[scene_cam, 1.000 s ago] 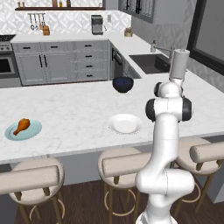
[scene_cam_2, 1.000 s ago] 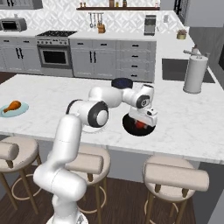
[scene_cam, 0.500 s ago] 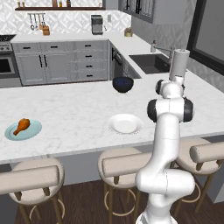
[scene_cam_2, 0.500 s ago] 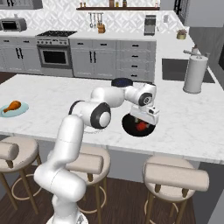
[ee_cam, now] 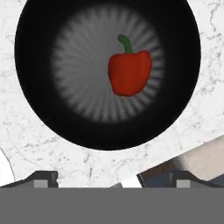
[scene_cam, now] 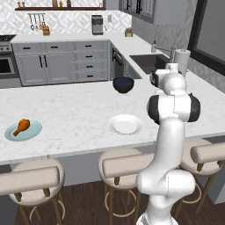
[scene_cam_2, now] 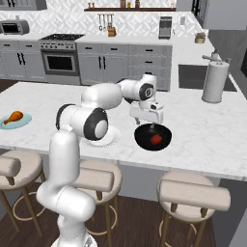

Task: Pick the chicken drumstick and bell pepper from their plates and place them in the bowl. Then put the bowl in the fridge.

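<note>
The dark red bell pepper (ee_cam: 130, 72) lies loose inside the navy-black bowl (ee_cam: 39, 113) on the marble island, also seen as pepper (scene_cam_2: 156, 139) in bowl (scene_cam_2: 144, 141). My gripper (scene_cam_2: 150, 124) hovers just above the bowl, open and holding nothing; in the hand view its fingertips (ee_cam: 43, 178) stand wide apart below the bowl. To the bowl's left sits the bare white plate (scene_cam: 126, 124). On the pale teal plate (scene_cam: 33, 132) at the island's left end rests the orange-brown chicken drumstick (scene_cam: 22, 126). The fridge is out of view.
A grey canister (scene_cam_2: 215, 81) stands on the counter right of the bowl, beside the sink (scene_cam: 149, 62). Three stools (scene_cam: 127, 165) line the island's near edge. Grey drawer cabinets (scene_cam_2: 120, 62) and a stove (scene_cam_2: 60, 60) run along the back wall.
The hand has risen from inside the bowl and now sits a little higher over it. The pepper has been let go and stays in the bowl.
</note>
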